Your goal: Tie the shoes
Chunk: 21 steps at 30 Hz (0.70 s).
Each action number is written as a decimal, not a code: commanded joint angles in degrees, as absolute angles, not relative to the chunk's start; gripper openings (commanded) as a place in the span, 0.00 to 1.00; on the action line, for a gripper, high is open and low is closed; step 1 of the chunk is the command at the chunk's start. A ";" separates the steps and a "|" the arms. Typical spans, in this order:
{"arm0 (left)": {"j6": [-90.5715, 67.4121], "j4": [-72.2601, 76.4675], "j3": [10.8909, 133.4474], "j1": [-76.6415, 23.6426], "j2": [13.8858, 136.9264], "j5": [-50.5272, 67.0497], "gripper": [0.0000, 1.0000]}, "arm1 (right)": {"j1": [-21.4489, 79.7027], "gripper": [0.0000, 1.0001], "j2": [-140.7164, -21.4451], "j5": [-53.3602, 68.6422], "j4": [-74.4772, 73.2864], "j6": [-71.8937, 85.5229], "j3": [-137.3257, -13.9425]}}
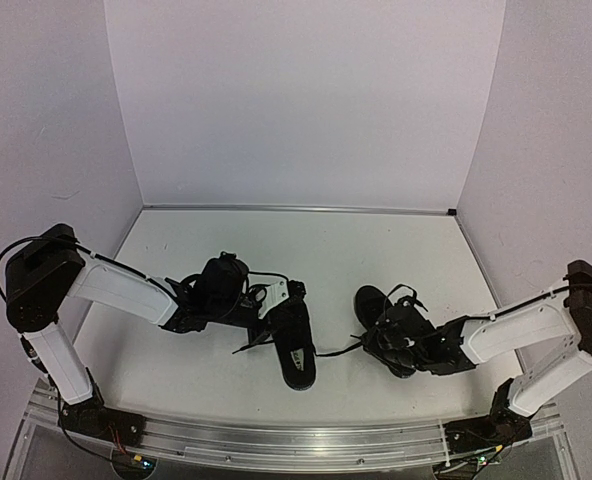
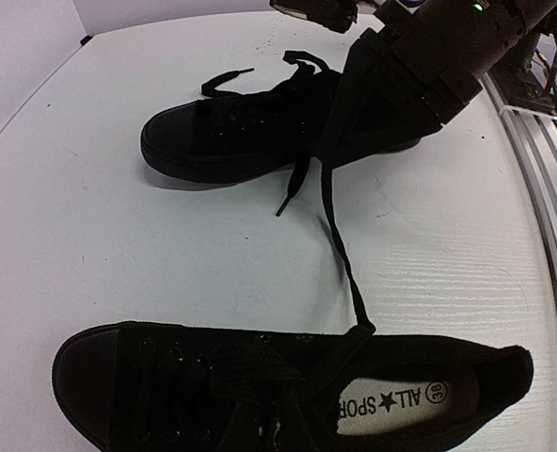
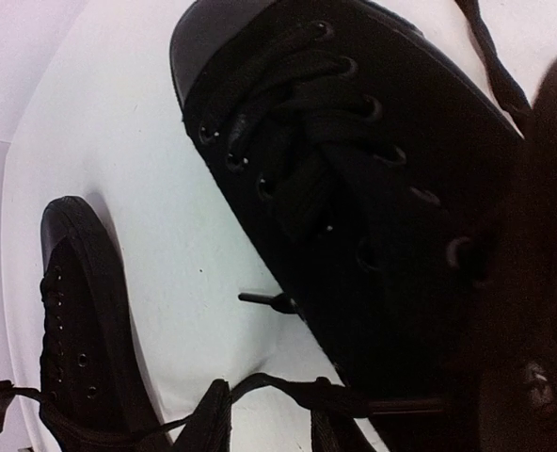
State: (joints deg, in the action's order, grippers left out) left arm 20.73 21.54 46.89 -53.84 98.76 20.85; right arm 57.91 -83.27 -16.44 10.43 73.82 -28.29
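White walls [image 1: 306,100] are seen on three sides of a white table [image 1: 196,385]. At its centre a black low-top labelled shoe [image 1: 296,345], its white insole label [image 2: 391,403] showing, is placed under the left gripper [image 1: 264,325]. Just beside it, a second shoe [image 1: 381,312] is covered by the right gripper [image 2: 373,122]. A thin black lace [image 2: 340,245] is stretched from the labelled shoe up to the right gripper. Whether it is pinched there cannot be told, and the left gripper's fingers are likewise hidden. Laces are threaded through the eyelets, but ends are left loose on the table and no bow is seen on either shoe. Both knots are judged not yet made.
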 commanded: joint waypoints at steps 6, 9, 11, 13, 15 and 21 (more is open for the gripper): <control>20.49 24.70 47.82 -54.05 99.03 20.83 0.00 | 58.10 0.10 -87.27 -20.98 13.00 75.09 -31.91; 20.64 24.69 47.69 -54.09 98.93 20.66 0.00 | 58.14 0.13 -88.10 -21.12 10.61 76.32 -32.61; 20.70 24.65 47.81 -54.05 98.98 20.59 0.00 | 58.17 0.21 -88.66 -21.02 9.61 76.55 -33.16; 20.75 24.68 47.74 -54.08 98.98 20.52 0.00 | 58.16 0.23 -89.45 -21.05 9.61 76.69 -33.29; 20.70 24.89 47.60 -54.05 99.02 20.53 0.00 | 58.11 0.22 -90.27 -21.50 10.36 76.42 -33.31; 20.69 25.05 47.58 -54.05 99.21 20.81 0.00 | 58.16 0.02 -90.42 -21.91 11.85 74.38 -34.09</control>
